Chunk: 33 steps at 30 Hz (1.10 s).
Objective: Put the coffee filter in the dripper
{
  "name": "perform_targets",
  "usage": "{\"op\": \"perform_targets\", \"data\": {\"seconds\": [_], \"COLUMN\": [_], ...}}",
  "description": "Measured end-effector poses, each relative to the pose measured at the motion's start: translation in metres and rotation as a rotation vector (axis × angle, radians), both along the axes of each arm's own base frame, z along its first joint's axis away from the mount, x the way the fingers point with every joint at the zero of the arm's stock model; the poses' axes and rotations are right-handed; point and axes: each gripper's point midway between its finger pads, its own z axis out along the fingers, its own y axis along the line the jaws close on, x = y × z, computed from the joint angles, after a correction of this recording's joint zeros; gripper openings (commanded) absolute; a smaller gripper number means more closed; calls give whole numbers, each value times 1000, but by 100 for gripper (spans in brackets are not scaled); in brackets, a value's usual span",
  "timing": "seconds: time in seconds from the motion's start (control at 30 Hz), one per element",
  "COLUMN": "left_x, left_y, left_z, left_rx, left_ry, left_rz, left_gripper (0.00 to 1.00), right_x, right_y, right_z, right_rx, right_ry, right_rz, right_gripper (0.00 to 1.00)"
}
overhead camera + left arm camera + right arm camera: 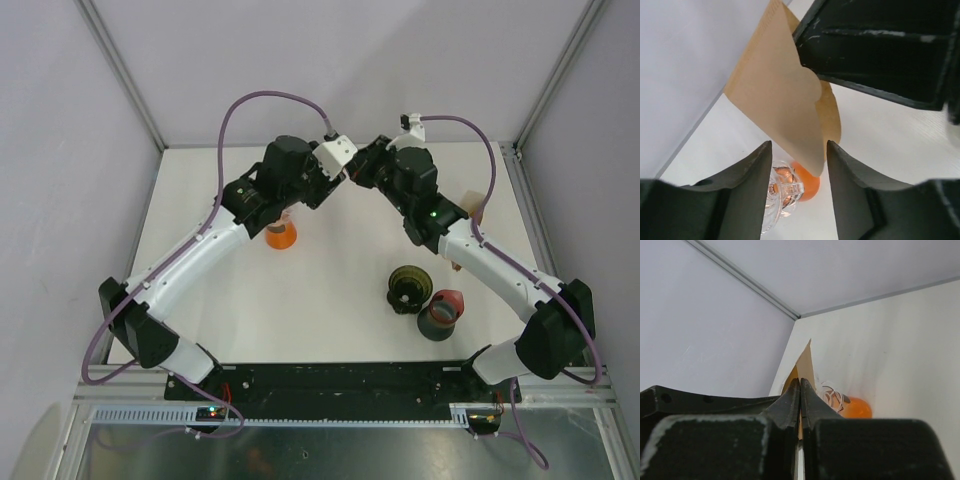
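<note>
Above the far middle of the white worktop point(330, 335), seen from overhead, the left arm point(205, 255) and right arm point(490, 262) meet tip to tip. An orange dripper point(281, 236) stands just under the left arm, with a dark round piece point(408, 288) and a reddish cup point(441, 314) well apart to the right. From the left wrist, a tan paper coffee filter point(775, 90) hangs in the air. Its lower tip sits between the parted fingers of the left pincer point(799, 150), which is open and grips nothing, and the dripper shows below. From the right wrist, the right pincer point(800, 387) is clamped shut on the filter's edge. The filter looks featherlight, floppy and easily creased, and is probably best pinched at its seam or rim.
</note>
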Motion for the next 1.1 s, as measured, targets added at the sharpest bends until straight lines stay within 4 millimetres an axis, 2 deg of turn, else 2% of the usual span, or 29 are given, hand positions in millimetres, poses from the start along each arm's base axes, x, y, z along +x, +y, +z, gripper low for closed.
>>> {"op": "perform_targets", "data": {"seconds": [0.13, 0.23, 0.4, 0.53, 0.6, 0.73, 0.87, 0.93, 1.0, 1.1], "left_x": [8, 12, 17, 22, 24, 29, 33, 28, 18, 3], "left_y": [5, 7, 10, 16, 21, 35, 68, 78, 78, 76], "left_z": [-3, -3, -4, -7, -7, -6, 0, 5, 8, 10], "left_rx": [18, 30, 46, 70, 75, 53, 17, -3, -14, -22], "left_ry": [-29, -51, -79, -98, -99, -79, -47, -35, -21, 6], "left_rz": [36, 51, 75, 103, 120, 142, 190, 196, 173, 125], "left_gripper": [41, 31, 4, 1, 0, 0, 0, 0, 0, 0], "right_x": [-1, -2, -1, 0, 1, -5, -24, -37, -52, -89], "right_y": [2, 3, 7, 8, 8, 13, 29, 33, 33, 32], "right_z": [1, 2, -3, -9, -12, -17, -27, -30, -27, -17], "right_rx": [3, 6, 1, -32, -79, -220, -432, -548, -664, -839], "right_ry": [-4, -7, 0, -4, -26, -116, -268, -358, -488, -755], "right_rz": [10, 19, 34, 40, 47, 116, 264, 341, 408, 500], "right_gripper": [0, 0, 0, 1, 12, 41, 61, 67, 74, 82]}}
